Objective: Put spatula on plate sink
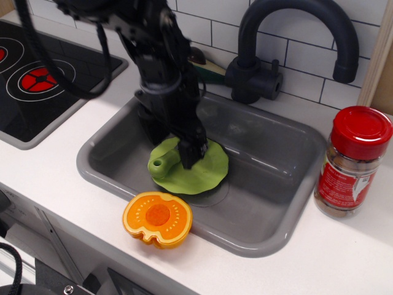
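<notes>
The grey sink [279,184] holds the light green scalloped plate [206,172] on its floor, left of the middle. The spatula [159,166] lies on the plate's left part. Only its lime-green handle end shows, and the dark blade is hidden behind my fingers. My gripper [189,153] stands just above the plate, over the hidden part of the spatula. Its jaws look slightly parted and the spatula rests on the plate rather than hanging from them.
An orange halved-fruit toy [157,218] lies on the counter at the sink's front rim. A red-lidded spice jar [353,163] stands right of the sink. The dark faucet [295,37] arches over the back. The black stovetop [43,80] is at the left.
</notes>
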You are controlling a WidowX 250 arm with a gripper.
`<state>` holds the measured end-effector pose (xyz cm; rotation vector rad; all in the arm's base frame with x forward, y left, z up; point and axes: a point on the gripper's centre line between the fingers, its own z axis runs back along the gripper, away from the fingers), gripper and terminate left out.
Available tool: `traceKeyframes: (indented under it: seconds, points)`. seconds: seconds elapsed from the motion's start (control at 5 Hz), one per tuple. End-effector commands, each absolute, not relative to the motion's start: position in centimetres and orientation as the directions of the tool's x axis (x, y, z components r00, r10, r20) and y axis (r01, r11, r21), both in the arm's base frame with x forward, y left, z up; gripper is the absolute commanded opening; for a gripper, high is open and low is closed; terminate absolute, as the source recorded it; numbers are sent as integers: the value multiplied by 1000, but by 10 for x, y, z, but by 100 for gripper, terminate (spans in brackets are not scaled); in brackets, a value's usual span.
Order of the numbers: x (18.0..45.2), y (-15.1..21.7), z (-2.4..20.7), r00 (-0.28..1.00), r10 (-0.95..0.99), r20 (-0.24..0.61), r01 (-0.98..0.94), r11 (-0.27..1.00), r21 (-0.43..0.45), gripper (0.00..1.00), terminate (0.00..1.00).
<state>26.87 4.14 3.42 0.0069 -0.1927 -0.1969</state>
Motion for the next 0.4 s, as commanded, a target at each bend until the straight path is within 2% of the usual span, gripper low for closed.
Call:
traceKeyframes:
  seconds: [0.0, 0.2]
  points:
    - [267, 47, 76, 948, -181, 263, 178, 983, 35, 100, 0]
    - [267, 47, 76, 948, -181, 263, 178, 983, 35, 100, 100]
